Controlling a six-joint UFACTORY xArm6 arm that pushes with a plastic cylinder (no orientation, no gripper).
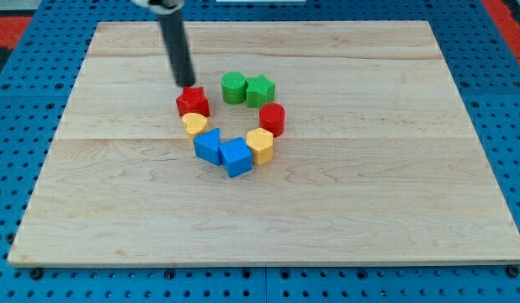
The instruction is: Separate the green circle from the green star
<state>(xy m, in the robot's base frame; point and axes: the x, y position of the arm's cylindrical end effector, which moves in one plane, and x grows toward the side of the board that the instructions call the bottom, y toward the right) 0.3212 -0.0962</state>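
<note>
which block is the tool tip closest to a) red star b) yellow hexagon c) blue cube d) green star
a, my tip sits just above the red star toward the view's top, while the green circle and green star lie off to the view's right.

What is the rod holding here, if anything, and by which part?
Nothing is held. My tip sits just above the red star, left of the green circle and green star.

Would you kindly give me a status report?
My tip just above red star. Green circle touching green star. Red star sits just below tip.
</note>
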